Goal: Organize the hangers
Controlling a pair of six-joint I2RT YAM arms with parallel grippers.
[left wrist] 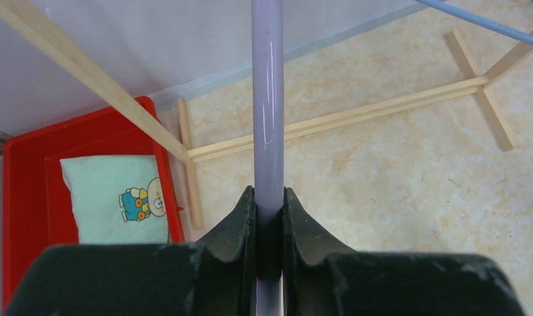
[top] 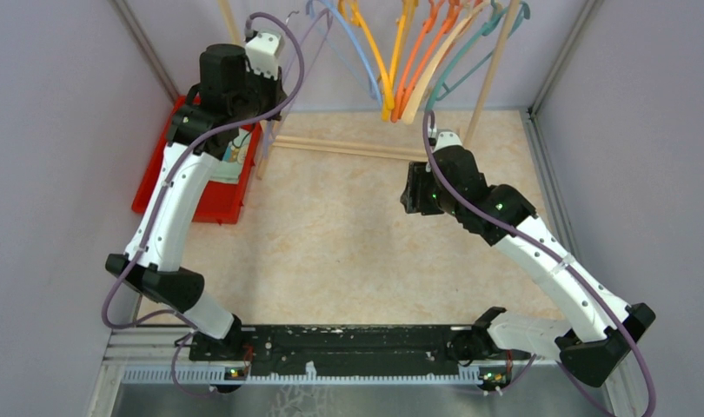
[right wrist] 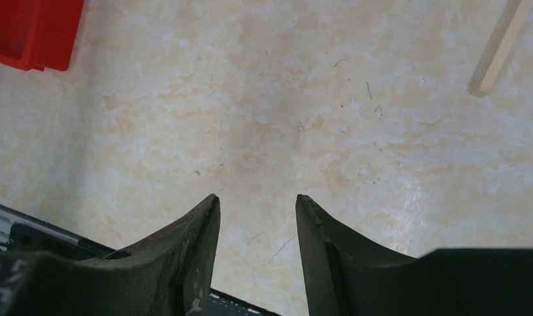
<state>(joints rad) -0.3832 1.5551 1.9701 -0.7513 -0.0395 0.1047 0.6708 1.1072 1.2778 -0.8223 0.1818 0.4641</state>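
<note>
My left gripper is shut on a lavender hanger, whose straight bar runs up between the fingers. In the top view this gripper is raised at the back left, beside the rack's left end. Light blue, yellow, orange, peach and teal hangers hang close together on the rack at the back. A light blue hanger crosses the left wrist view's top right. My right gripper is open and empty, well above the table, below the hung hangers.
A red bin at the back left holds a pale green cloth with a cartoon figure. The pale wooden rack's base bars lie across the back of the table, and an upright post stands at the right. Grey walls close three sides.
</note>
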